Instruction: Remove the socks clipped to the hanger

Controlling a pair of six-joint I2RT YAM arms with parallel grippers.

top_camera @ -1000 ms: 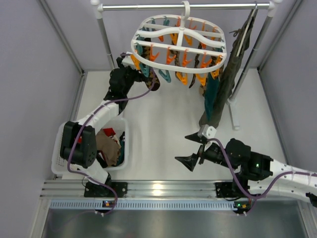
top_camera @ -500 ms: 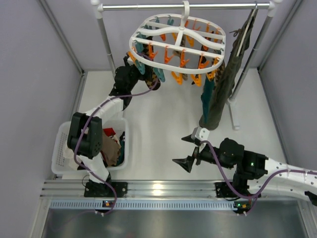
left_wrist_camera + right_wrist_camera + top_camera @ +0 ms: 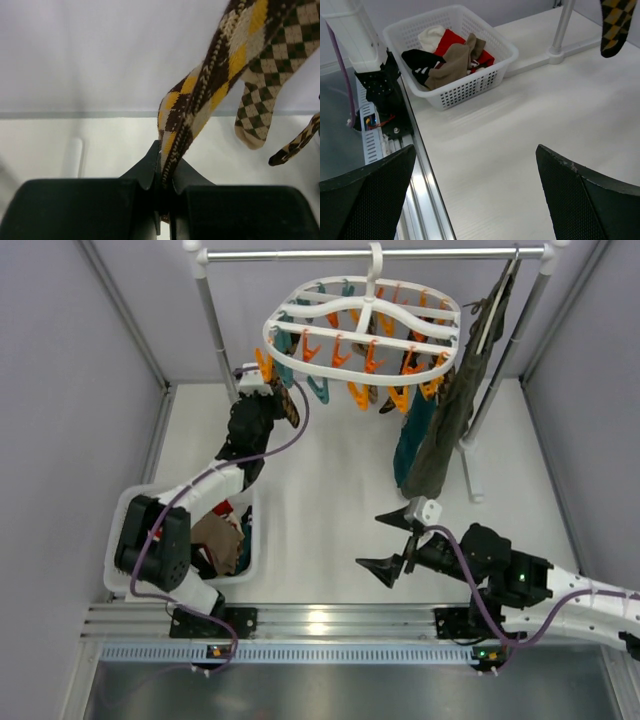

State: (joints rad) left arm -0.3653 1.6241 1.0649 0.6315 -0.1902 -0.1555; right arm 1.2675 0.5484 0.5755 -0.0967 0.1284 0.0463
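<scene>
The white oval hanger with orange and teal clips hangs by its hook from the rail. My left gripper reaches up under its left rim and is shut on a brown-and-yellow argyle sock, which runs taut up and to the right from between the jaws. Two more argyle socks dangle beyond it. A dark teal sock hangs from the hanger's right side. My right gripper hovers well above the table, open and holding nothing.
A white basket holding loose clothes sits at the near left. An olive-green garment hangs at the right of the rail. The rack's upright posts and foot bar stand on the table.
My left gripper has shut on the argyle sock at the hanger's left rim. The hanger has swayed slightly. The right arm has shifted only a little and stays open.
</scene>
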